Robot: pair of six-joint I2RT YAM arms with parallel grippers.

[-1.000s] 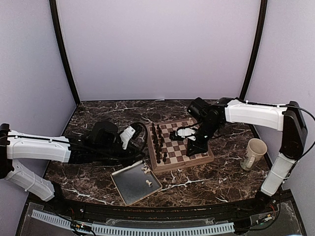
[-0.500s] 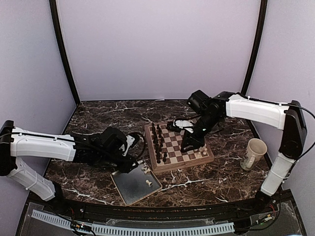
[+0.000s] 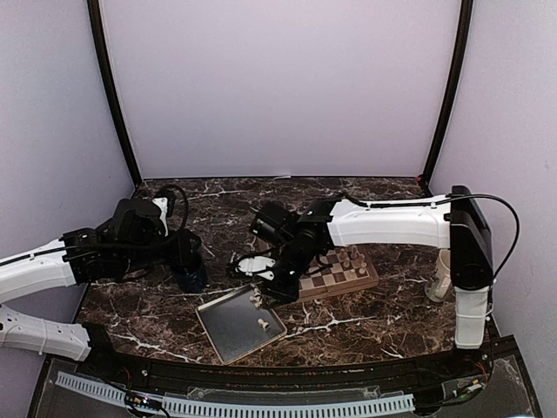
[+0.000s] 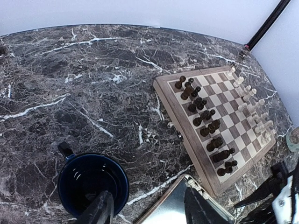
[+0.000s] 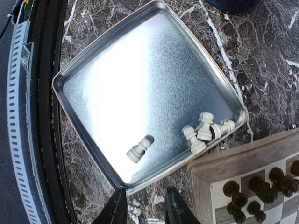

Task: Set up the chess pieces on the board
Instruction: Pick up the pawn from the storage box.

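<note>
Several cream-white chess pieces lie in the grey metal tray (image 5: 93,56): a lone pawn (image 5: 139,149) and a cluster of three (image 5: 204,127) at the corner next to the board (image 5: 212,179). In the top view the tray (image 3: 228,331) sits in front of the board (image 3: 365,280). More white pieces (image 4: 254,109) stand along the board's far side (image 4: 187,126), opposite the dark pieces (image 4: 205,114). My right gripper (image 5: 145,210) is open and empty, over the tray's edge (image 3: 265,287). My left gripper (image 4: 149,210) is open and empty, above the blue mug.
A dark blue mug (image 4: 91,184) stands left of the tray, under my left finger (image 4: 100,212); it also shows in the top view (image 3: 190,277). A cream mug (image 3: 451,272) stands at the right. My right arm (image 3: 383,225) lies across the board.
My right gripper has swung left from the board's right side to the tray. My left arm has drawn back left from the tray, to above the blue mug.
</note>
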